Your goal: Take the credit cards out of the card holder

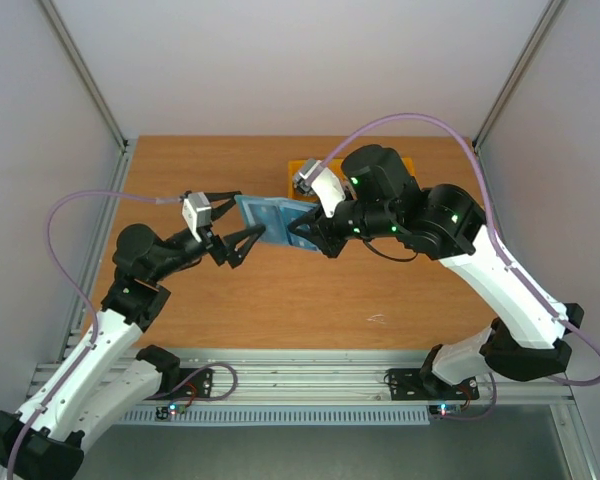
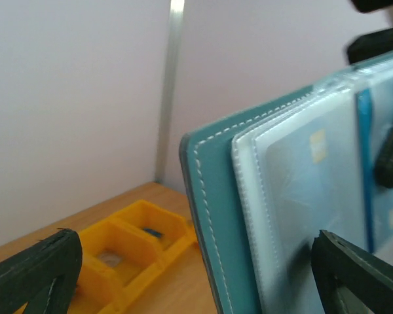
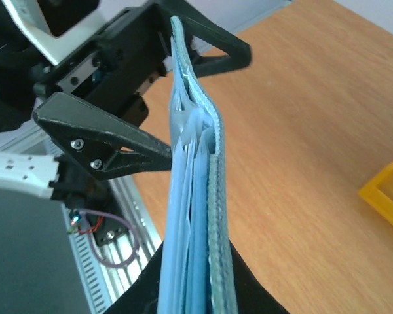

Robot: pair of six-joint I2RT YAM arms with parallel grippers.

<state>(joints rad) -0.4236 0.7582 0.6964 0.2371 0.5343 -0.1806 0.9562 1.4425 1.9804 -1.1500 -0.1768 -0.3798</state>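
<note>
right gripper (image 1: 306, 230) clamped on the right edge of the card holder (image 1: 270, 218), holding it up off the surface (image 1: 280, 300) roughly on edge, mid-air between the two arms

left gripper (image 1: 250, 214) jaws wide apart, its fingers (image 3: 108, 137) one on each side of the holder's free left edge; can't tell if either tip touches

handling, my read: holder is light, and its stitched cover (image 2: 213, 216) is soft and will likely flex if pushed. The clear sleeves (image 2: 281, 222) are thin, slick and floppy. The credit cards (image 2: 308, 183) are thin, stiff and smooth, so they should slide out once gripped but are easy to lose from a shallow pinch. Best hold is probably a card's exposed edge at the sleeve mouth, pulled along the sleeve while the right side stays clamped. Which side the mouth is on, can't tell

views:
- left wrist alone gives the sleeve faces: a pale card with a gold chip, a blue strip beside it, white stitching on the teal cover, and a yellow bin (image 2: 137, 229) with compartments on the surface behind
- right wrist alone gives the holder edge-on: sleeve layers fanned off the cover, with the left fingers straddling them
- top alone gives both arms and the holder's place above the surface; the bin is mostly hidden behind the right arm there, and the cards can't be made out
</note>
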